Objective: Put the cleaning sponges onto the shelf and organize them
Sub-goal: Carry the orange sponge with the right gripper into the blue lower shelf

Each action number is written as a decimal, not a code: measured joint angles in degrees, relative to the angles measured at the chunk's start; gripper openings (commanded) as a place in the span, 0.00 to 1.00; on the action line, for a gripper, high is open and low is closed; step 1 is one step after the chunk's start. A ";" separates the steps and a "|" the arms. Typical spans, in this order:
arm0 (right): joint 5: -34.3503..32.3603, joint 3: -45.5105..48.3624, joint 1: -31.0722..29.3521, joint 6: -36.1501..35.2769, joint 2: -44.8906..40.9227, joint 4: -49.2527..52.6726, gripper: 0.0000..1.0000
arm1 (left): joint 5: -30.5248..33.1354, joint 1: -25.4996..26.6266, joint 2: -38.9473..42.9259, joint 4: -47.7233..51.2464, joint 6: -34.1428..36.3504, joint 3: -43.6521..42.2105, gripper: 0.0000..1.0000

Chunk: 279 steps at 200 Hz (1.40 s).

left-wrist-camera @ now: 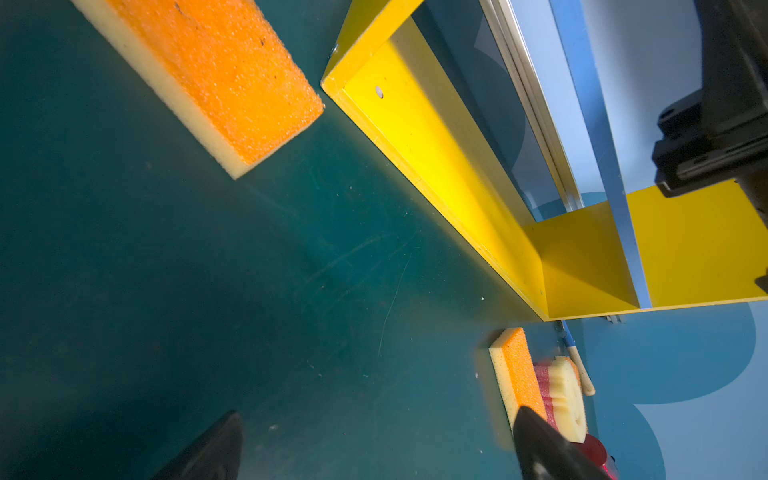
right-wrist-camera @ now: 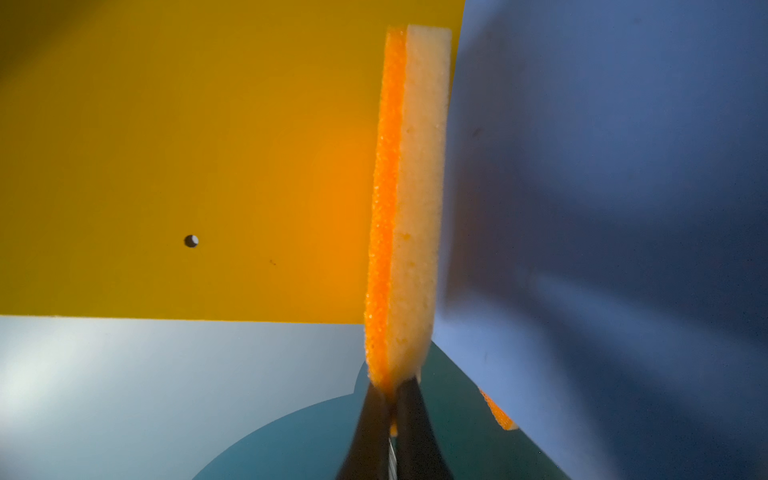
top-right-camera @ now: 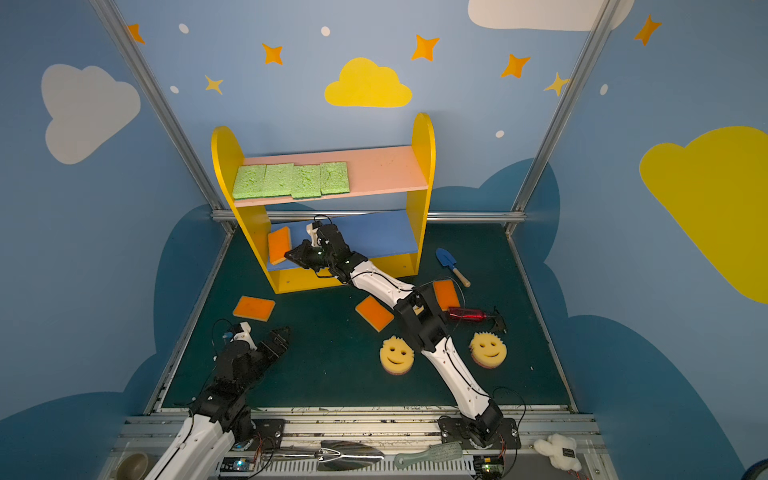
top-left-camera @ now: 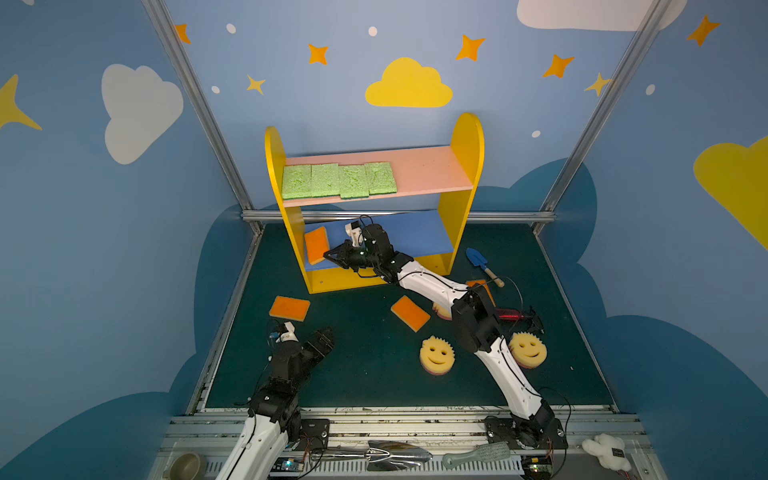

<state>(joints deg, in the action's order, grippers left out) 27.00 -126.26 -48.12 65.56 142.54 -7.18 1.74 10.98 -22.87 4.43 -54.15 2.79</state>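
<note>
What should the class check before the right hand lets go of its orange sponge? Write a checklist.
1. Right hand shut on orange sponge: ok.
2. Sponge inside shelf, over blue board: ok.
3. Sponge resting on the board: cannot tell.
4. Left hand open, away from shelf: ok.
5. Green sponges lined up on pink board: ok.
</note>
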 measured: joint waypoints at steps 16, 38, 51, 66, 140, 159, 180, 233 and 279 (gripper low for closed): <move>-0.26 -0.85 -0.11 0.59 1.01 0.17 0.00 | 0.00 0.00 0.00 0.00 0.00 0.00 0.99; -0.48 -2.29 -0.15 1.51 2.62 0.15 0.00 | 0.00 0.00 0.00 -0.04 0.00 0.00 0.99; -0.48 -3.41 -0.24 1.84 3.65 0.13 0.01 | 0.00 0.00 0.00 -0.04 0.00 0.00 0.99; -0.48 -4.63 -0.31 2.23 4.35 0.13 0.02 | 0.00 0.00 0.00 -0.07 0.00 0.00 1.00; -0.44 -7.67 -0.74 2.89 5.75 0.17 0.08 | 0.00 0.00 -0.37 -0.11 0.00 -0.02 0.99; -0.33 -7.67 -0.79 2.99 5.77 0.17 0.22 | 0.00 0.00 -0.39 -0.13 0.00 -0.02 1.00; 0.09 -7.67 -0.83 2.95 5.77 0.15 0.42 | -0.02 0.00 -0.39 -0.13 -0.04 -0.02 0.99; 1.20 -7.61 -1.44 2.38 5.77 0.20 0.53 | -0.39 0.00 -0.37 -0.11 -0.13 -0.02 0.99; 1.62 -5.51 -1.53 -0.59 4.42 0.68 0.63 | -1.31 0.00 -0.15 -0.13 -0.15 -0.02 0.99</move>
<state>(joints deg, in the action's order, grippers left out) 28.62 -131.76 -49.65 64.97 146.96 -6.50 0.43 10.98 -23.03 4.29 -54.30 2.76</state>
